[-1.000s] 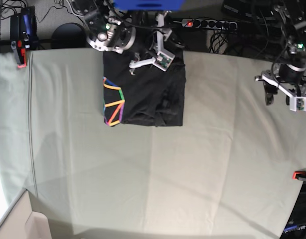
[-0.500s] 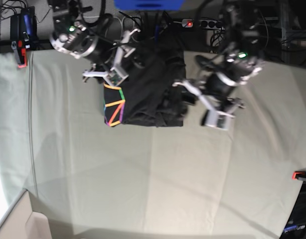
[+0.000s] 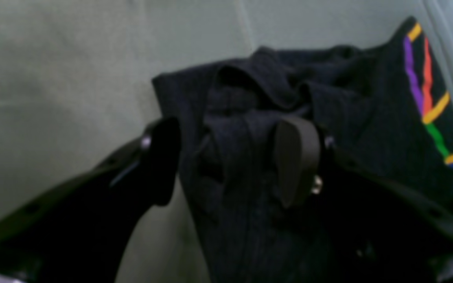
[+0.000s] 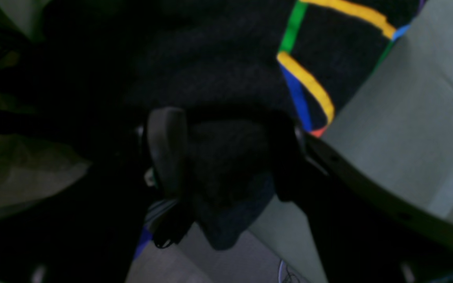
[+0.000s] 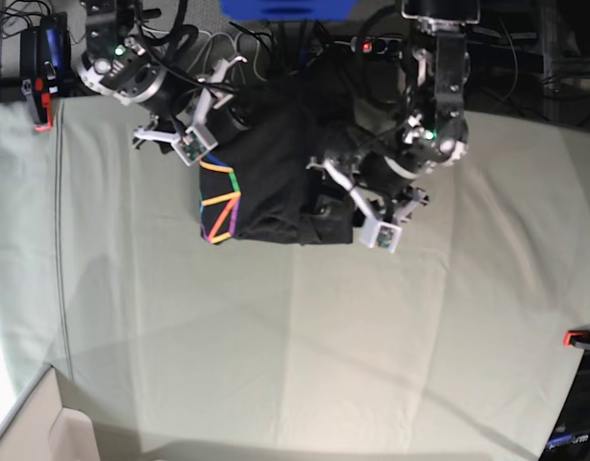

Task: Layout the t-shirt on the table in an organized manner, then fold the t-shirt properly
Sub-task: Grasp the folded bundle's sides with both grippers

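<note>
The t-shirt [image 5: 285,182] lies as a black rectangular bundle at the far middle of the table [image 5: 324,336], its rainbow print showing along the left edge. In the left wrist view my left gripper [image 3: 230,157] is open and straddles the wrinkled edge of the t-shirt [image 3: 348,98], one finger over the table [image 3: 73,59] and the other on the fabric. In the base view my left gripper [image 5: 335,192] is at the shirt's right side. My right gripper [image 4: 226,153] [image 5: 228,113] is open around a bunch of the t-shirt [image 4: 210,59] at its far-left corner, by the table's [image 4: 407,137] back edge.
Red clamps [image 5: 40,106] [image 5: 578,338] sit at the left and right table edges. A power strip [image 5: 401,45], cables and a blue object [image 5: 285,8] lie beyond the far edge. A beige box corner [image 5: 36,432] shows at the bottom left.
My left arm swung in from the right edge of the table to the shirt's right side. My right arm shifted left, from over the shirt's top to its far-left corner.
</note>
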Available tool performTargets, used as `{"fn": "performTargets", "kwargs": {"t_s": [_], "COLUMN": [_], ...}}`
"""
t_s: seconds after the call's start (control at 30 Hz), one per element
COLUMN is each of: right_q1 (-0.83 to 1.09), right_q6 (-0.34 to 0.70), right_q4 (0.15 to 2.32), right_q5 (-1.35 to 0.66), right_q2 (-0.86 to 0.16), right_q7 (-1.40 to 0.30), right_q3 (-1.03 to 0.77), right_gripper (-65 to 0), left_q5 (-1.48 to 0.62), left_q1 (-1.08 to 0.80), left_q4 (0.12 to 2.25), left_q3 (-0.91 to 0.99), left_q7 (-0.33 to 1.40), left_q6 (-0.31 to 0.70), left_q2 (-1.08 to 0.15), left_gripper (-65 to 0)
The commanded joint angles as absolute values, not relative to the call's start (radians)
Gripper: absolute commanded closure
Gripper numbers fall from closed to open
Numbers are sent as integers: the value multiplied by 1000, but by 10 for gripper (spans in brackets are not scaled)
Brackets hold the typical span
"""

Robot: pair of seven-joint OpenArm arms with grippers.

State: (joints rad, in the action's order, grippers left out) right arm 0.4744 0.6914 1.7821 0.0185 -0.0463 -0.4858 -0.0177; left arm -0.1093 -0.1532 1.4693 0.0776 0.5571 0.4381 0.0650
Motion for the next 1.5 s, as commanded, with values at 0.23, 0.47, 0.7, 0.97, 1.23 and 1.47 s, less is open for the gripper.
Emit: {"fn": "performTargets", "kwargs": {"t_s": [0.23,0.47,0.7,0.97,1.23,1.47], "right_q1": [490,503,503,504,516,522], "right_q6": [698,698,698,698,698,698], "right_q4": [1799,1799,1799,1799,1859,1936], "right_q5": [2,2,2,2,2,2], "right_q2": [-45,-48,-44,-44,-44,28], "right_q7": [-463,-463,-463,-463,-463,-463], "right_q3": [-19,-19,-18,-12,-35,-153], "right_gripper": [-340,-340,-340,-340,-342,-340], "left_q5": [-124,-124,-124,-124,-124,-124], "left_q1": [-113,-124,-116,-125,-139,-196], "left_q4": [1437,1509,1518,1518,1546,1658], "left_q3": [65,157,236,229,231,240], "left_q7": [536,536,538,549,677,674], "left_q6": [446,452,452,449,453,453], "left_q2": [96,94,93,99,93,84], "left_gripper": [0,0,0,-69,-504,-625]}}
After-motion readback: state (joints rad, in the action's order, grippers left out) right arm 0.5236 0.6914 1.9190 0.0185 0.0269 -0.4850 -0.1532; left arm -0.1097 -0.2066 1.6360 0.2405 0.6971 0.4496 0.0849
